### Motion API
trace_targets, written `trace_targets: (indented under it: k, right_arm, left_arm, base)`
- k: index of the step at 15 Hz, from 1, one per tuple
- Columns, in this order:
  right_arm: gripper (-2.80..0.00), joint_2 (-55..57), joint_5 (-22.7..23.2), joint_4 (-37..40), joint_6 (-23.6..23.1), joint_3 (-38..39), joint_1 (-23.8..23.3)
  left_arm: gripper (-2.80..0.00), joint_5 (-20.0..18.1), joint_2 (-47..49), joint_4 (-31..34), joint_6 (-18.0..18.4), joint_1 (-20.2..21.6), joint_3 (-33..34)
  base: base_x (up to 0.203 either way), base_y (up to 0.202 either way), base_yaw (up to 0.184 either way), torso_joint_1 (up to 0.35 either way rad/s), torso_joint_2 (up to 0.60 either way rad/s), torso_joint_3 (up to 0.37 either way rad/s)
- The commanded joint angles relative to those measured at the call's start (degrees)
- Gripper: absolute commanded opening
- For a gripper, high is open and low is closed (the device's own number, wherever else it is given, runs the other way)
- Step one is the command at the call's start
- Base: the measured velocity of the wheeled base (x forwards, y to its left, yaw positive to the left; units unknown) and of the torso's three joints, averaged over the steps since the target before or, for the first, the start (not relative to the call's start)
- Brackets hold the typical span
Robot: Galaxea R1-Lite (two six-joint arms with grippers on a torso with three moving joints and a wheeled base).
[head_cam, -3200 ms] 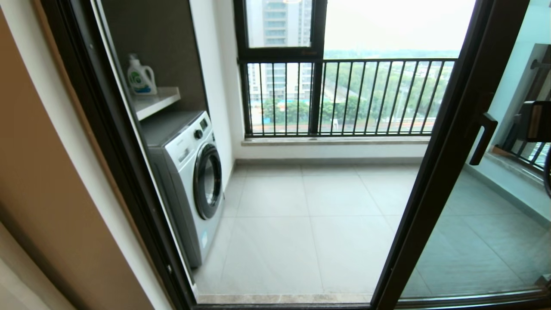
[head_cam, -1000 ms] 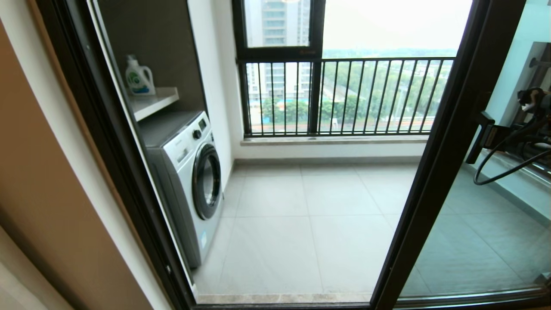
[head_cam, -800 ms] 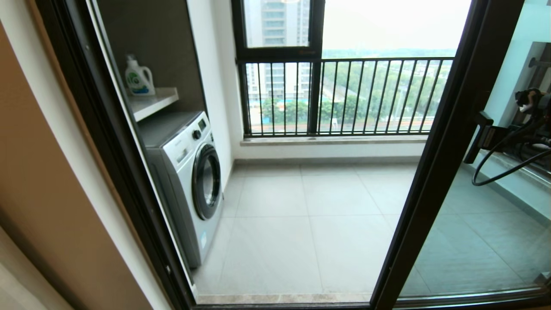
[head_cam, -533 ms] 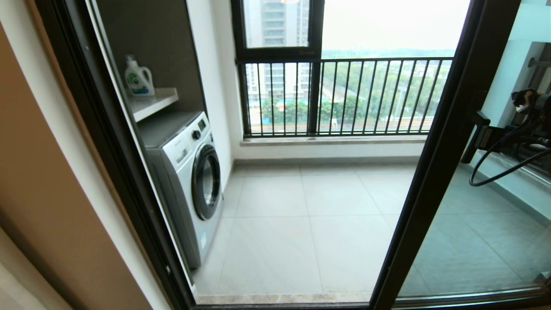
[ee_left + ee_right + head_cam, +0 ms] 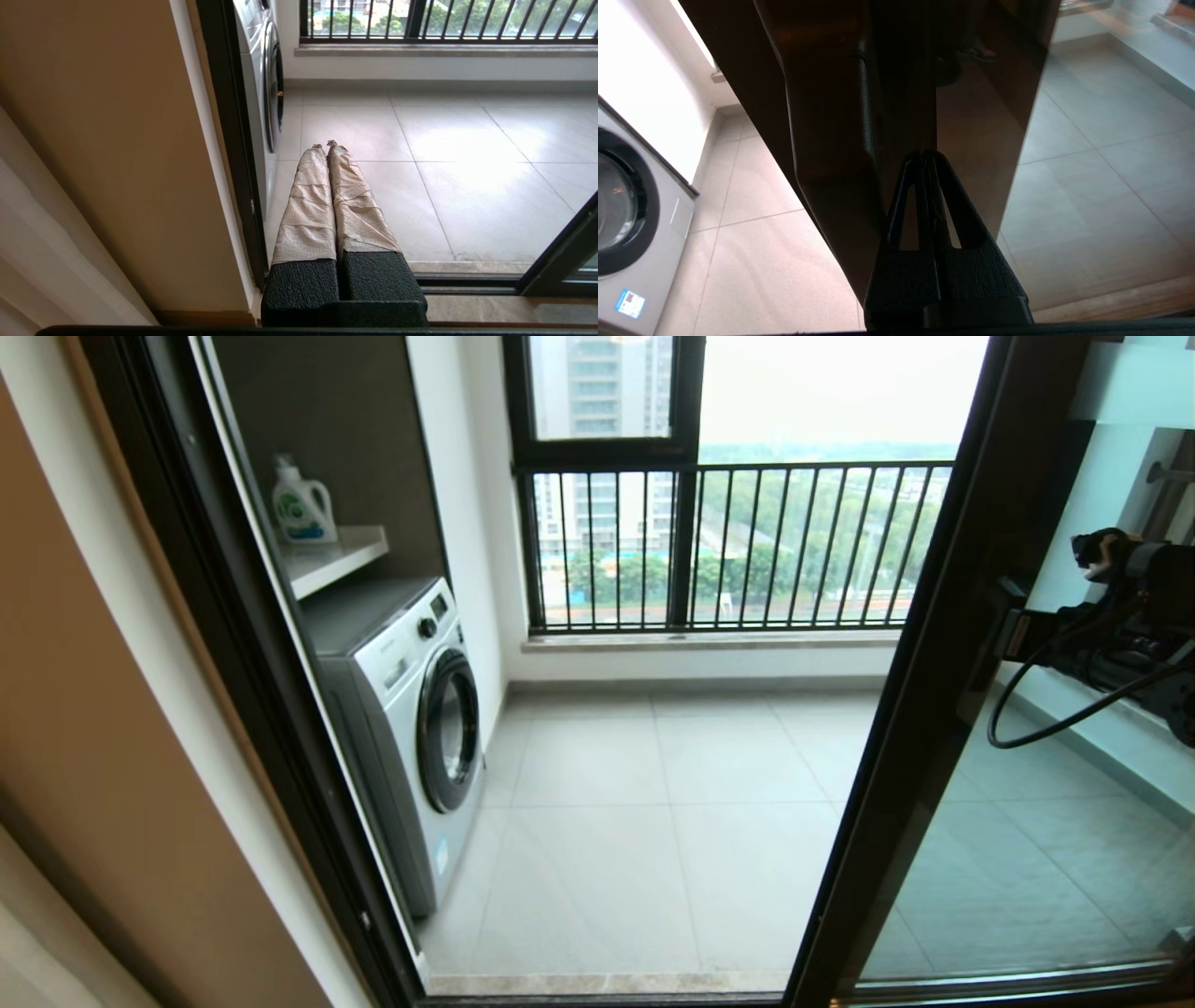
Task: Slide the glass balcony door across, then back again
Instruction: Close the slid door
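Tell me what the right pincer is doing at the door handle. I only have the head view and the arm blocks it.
Observer: The right wrist view shows the right pincer shut with nothing between its fingers. It is not clamped around the handle.
Operator: Where are the tips then?
Observer: They are beside the bar, up at the dark frame of the glass balcony door. I cannot confirm actual contact.
Operator: Left arm? It's not in my view.
Observer: The left pincer is shut and parked low. It points at the balcony floor beside the washing machine.
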Motion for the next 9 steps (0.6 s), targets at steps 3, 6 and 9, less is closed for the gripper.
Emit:
trace_targets:
  k: [3,6,9]
  right_arm:
    - [-2.8,-2.15,-0.46,-0.59,0.05,2.8,3.49]
    - [-2.8,-3.92,-1.53,-0.68,0.11,6.0,8.64]
    - [-2.8,-4.61,-2.89,-3.32,0.12,8.42,11.0]
  left_arm:
    - [-2.8,-0.06,0.06,0.01,0.0,0.01,0.0]
    - [-2.8,0.03,0.06,0.01,0.0,0.01,0.0]
    - [-2.8,-0.05,0.06,0.01,0.0,0.01,0.0]
  base:
    - [0.0,0.0,0.0,0.0,0.0,0.0]
    - [0.0,0.0,0.0,0.0,0.0,0.0]
    - [0.0,0.0,0.0,0.0,0.0,0.0]
